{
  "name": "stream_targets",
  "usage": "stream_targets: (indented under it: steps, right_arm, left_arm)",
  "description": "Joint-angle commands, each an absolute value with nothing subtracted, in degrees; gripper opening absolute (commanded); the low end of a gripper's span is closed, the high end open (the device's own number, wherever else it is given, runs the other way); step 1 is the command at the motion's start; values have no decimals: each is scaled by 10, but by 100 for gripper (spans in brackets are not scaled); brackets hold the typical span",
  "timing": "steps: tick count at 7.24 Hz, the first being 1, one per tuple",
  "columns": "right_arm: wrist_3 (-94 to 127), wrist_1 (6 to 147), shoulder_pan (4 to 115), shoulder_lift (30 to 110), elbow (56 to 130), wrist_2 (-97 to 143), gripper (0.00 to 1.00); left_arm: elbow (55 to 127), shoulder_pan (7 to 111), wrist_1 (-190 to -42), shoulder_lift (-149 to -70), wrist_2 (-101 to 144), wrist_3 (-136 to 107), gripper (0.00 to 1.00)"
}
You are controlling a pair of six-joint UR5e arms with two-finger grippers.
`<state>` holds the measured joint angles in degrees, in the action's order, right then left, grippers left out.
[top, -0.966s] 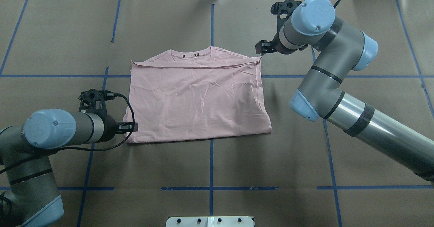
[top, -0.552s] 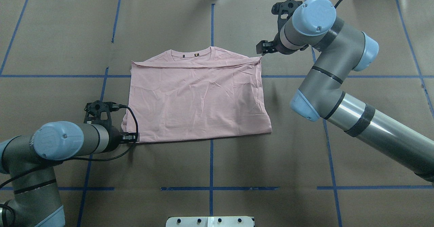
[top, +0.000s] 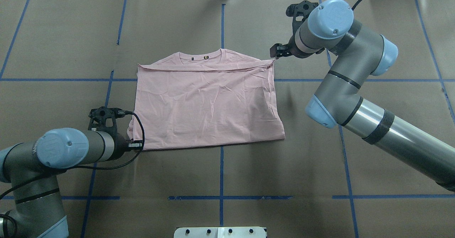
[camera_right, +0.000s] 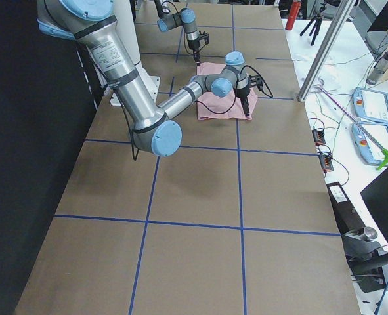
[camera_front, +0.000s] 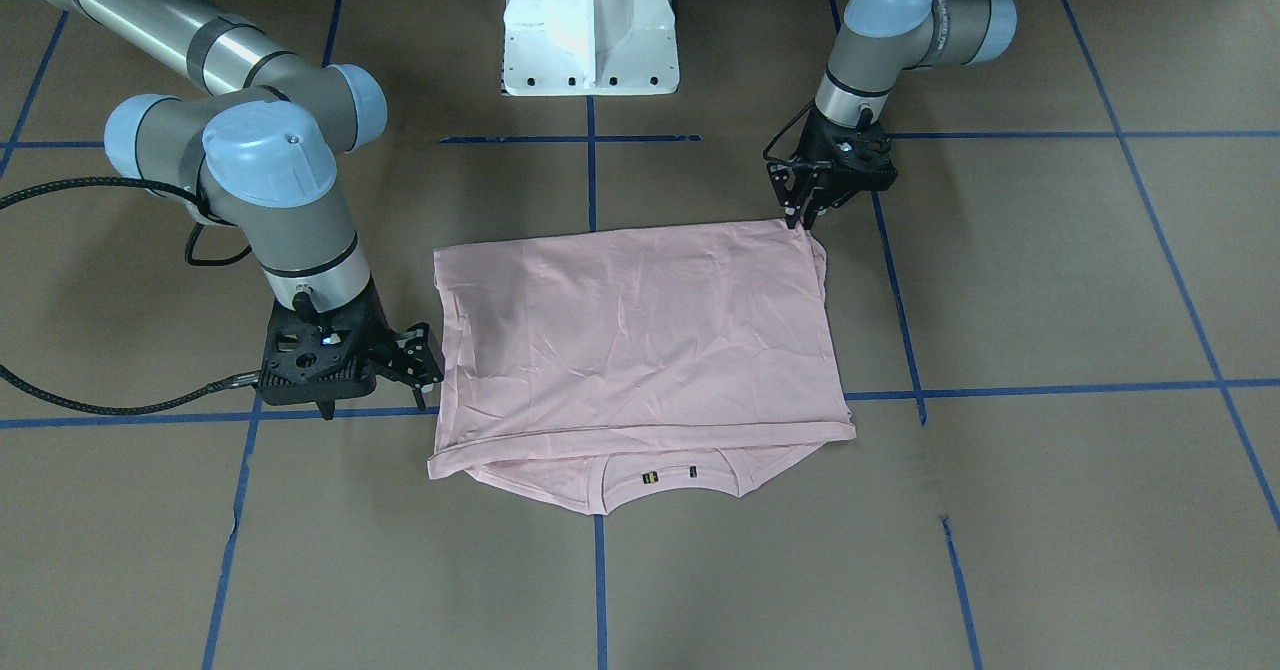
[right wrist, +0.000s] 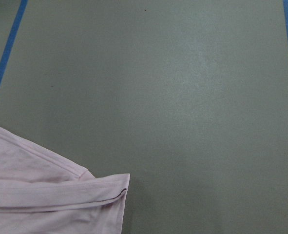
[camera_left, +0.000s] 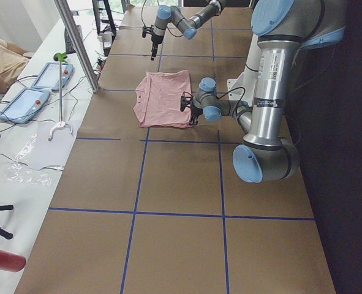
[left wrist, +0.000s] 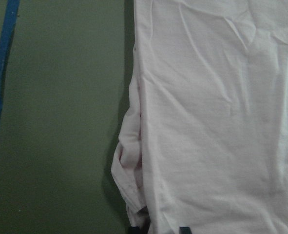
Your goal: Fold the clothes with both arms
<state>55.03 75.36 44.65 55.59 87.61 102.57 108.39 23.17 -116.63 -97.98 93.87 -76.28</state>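
The pale pink T-shirt (top: 209, 106) lies flat in the middle of the brown paper-covered table (top: 71, 35), folded into a rough rectangle. In the overhead view its ribbed collar (top: 201, 55) sits at 12 o'clock, with two small dark labels (top: 205, 57) just inside it. A doubled-over edge runs across the cloth just below the collar, and the folded near edge lies at 6 o'clock. The left gripper (top: 137, 145) is at the shirt's 8 o'clock corner in that view, low over the table and touching or all but touching the cloth, and a black cable (top: 141, 129) loops over its wrist. In the left wrist view two dark fingertips (left wrist: 184, 229) show at the bottom edge with a narrow gap between them. The pink fabric lies across that gap, with a small bunched tuck of cloth (left wrist: 129, 170) along the shirt's side edge; whether the jaws actually pinch the cloth cannot be told. The right gripper (top: 277, 50) is at the shirt's 2 o'clock corner in the overhead view, just beside the cloth and over bare paper. Its jaws stand apart and hold nothing, and the right wrist view shows only the shirt's corner at 7 o'clock and otherwise plain table. Blue tape lines (top: 221, 174) cross the table in a grid, one passing under the shirt. In the front-facing view the white pedestal base (camera_front: 590, 20) stands at 12 o'clock from the shirt, well apart from it.
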Motion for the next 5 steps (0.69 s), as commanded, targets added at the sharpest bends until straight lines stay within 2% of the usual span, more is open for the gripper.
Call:
stream_targets:
  steps: [1,3,5]
  right_arm:
    - [550,753,446,556,875,1026,100]
    - [551,753,446,556,873,1026,100]
    - [551,753,446,557,871,1025,100]
  left_arm:
    - [1085,233,-1166,-977,939,-755,0]
    - [1087,249,-1169,-947,939,-684,0]
    - [1058,334,-1170,-956,940,-575,0]
